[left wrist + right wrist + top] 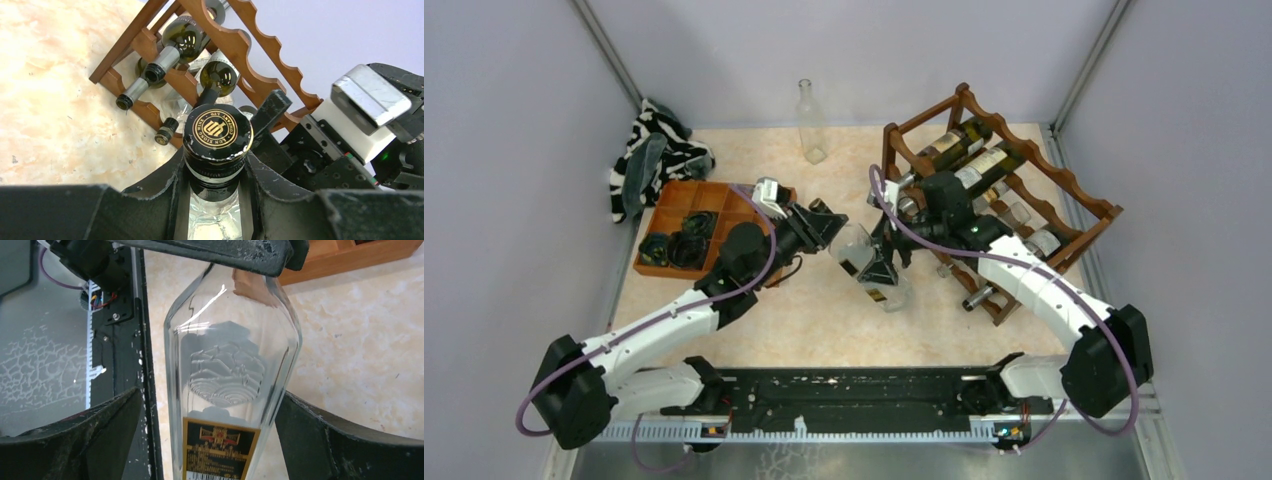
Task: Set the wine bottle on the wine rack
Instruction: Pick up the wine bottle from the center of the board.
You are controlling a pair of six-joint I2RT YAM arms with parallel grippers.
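My left arm reaches over the counter centre, and the left fingers pinch the tilted wine bottle at its neck. The right fingers stand spread on both sides of its clear body, just beside the wine rack. Lilac walls surround us.

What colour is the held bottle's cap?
Black cap with a gold emblem, clearest in the left wrist view.

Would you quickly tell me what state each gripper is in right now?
Left gripper: shut on the clear wine bottle, at its neck.
Right gripper: open, straddling that bottle's body.
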